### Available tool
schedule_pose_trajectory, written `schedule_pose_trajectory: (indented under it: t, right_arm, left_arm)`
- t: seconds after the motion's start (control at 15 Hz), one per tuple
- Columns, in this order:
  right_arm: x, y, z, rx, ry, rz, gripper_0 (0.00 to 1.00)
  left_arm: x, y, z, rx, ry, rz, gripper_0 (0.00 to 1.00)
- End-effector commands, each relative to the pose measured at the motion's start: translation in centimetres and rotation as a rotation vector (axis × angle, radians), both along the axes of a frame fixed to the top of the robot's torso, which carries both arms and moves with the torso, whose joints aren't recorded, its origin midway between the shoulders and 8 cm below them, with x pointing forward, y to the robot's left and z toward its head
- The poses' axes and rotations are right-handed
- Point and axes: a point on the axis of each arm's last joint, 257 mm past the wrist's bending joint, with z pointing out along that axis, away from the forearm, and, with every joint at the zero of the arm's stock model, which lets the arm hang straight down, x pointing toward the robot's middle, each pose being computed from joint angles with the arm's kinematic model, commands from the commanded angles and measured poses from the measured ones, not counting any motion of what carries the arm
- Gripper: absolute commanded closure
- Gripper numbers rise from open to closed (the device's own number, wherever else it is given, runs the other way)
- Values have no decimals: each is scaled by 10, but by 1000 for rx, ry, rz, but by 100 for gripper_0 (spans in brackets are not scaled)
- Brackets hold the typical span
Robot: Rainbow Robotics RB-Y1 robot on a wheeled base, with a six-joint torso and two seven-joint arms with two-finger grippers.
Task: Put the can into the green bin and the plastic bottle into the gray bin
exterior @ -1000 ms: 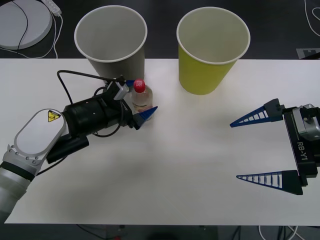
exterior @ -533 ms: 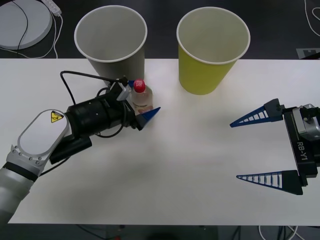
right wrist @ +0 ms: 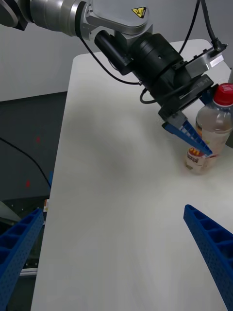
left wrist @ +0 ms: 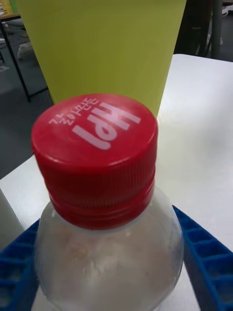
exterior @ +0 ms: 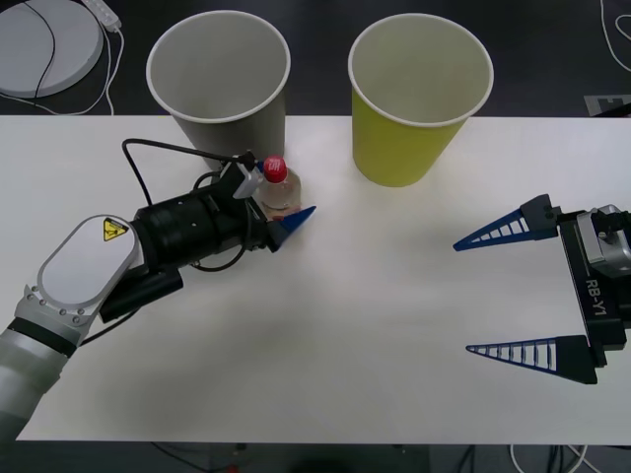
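- The plastic bottle (exterior: pixel 279 190) stands upright on the white bench (exterior: pixel 355 325), just in front of the gray bin (exterior: pixel 219 77) and well to the left of the green bin (exterior: pixel 419 97).
- The left pincer (exterior: pixel 281 205) reaches in from the left side of the bench and sits around the bottle's body; one blue finger (exterior: pixel 294 222) shows on the near side of the bottle, the other is hidden behind it.
- In the left wrist view the bottle (left wrist: pixel 104 214) with its red cap (left wrist: pixel 95 146) sits between the two blue ribbed fingers (left wrist: pixel 206 262), which flank its clear sides, so the pincer is closing on the bottle below the cap but not yet gripping it; the green bin (left wrist: pixel 104 46) rises behind.
- In the right wrist view the left pincer (right wrist: pixel 194 141) flanks the bottle (right wrist: pixel 209 131), whose base rests on the bench (right wrist: pixel 121 218).
- The right pincer (exterior: pixel 508 291) hovers over the right side of the bench, well apart from the bottle and both bins, its fingers spread wide and holding nothing.
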Motion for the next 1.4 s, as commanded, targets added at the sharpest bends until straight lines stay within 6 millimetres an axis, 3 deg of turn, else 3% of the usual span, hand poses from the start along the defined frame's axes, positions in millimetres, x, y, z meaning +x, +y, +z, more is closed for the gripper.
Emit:
schedule_pose_trajectory:
  t: [0.07, 0.93, 1.4]
  right_arm:
    - [0, 0, 0, 0, 0, 0, 0]
    - [0, 0, 0, 0, 0, 0, 0]
    - [0, 0, 0, 0, 0, 0, 0]
  left_arm:
    - [0, 0, 0, -5, 6, 2, 100]
    - [-9, 4, 0, -7, 5, -3, 100]
    - [-27, 8, 20, -50, 27, -18, 100]
